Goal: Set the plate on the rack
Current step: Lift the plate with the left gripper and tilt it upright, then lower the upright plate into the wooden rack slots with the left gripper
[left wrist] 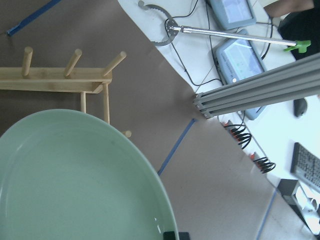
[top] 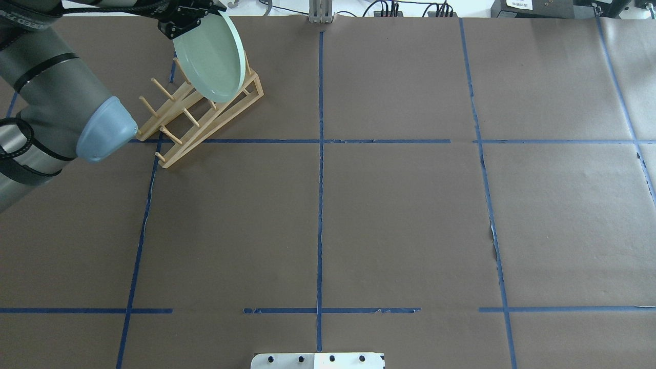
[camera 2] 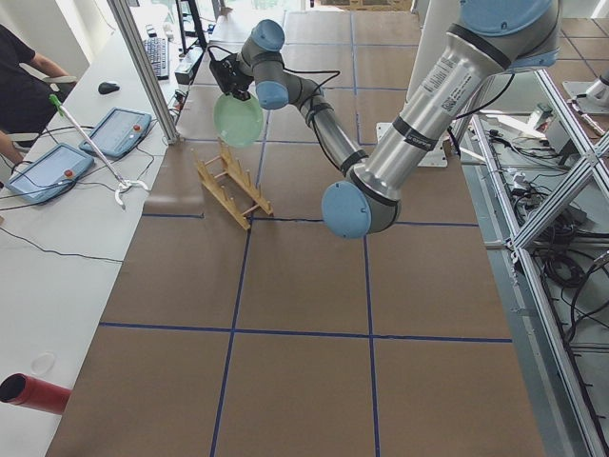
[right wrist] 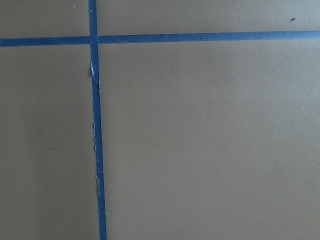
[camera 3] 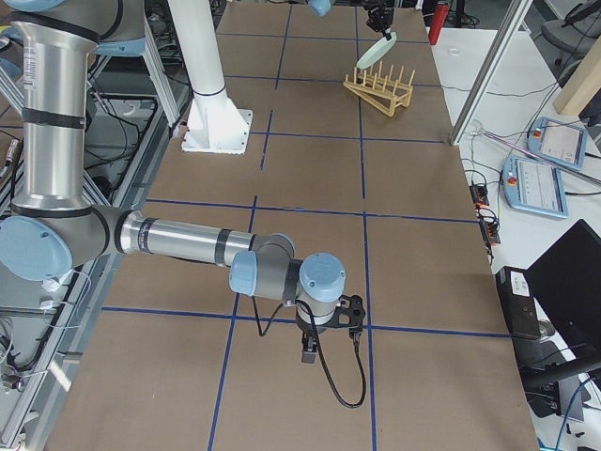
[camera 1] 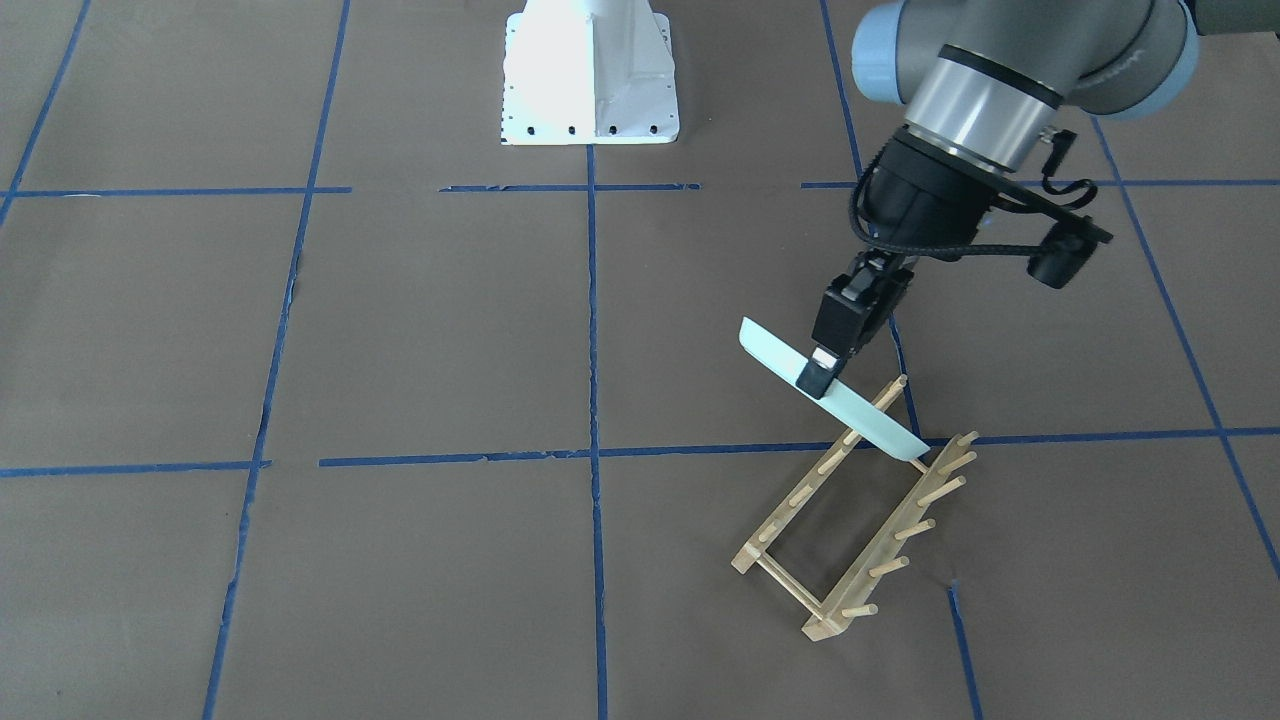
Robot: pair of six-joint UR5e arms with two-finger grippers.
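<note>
My left gripper (camera 1: 820, 375) is shut on the rim of the pale mint-green plate (camera 1: 772, 352). It holds the plate tilted on edge over the wooden rack (camera 1: 790, 510). In the front view the plate's lower edge reaches the pegs at the rack's end nearer the robot; I cannot tell if it touches. The plate (top: 210, 56) and rack (top: 215, 125) also show overhead, at the table's far left. The left wrist view shows the plate (left wrist: 75, 185) filling the lower left, with the rack (left wrist: 55, 82) beyond it. My right gripper (camera 3: 305, 352) hangs low over the table far from the rack; I cannot tell its state.
The table is brown paper with blue tape lines (top: 320, 205). The robot's white base (camera 1: 590, 80) stands at the near middle edge. Past the table's far edge lie tablets (left wrist: 240, 55) and cables. A red cylinder (camera 2: 33, 392) lies at the side table.
</note>
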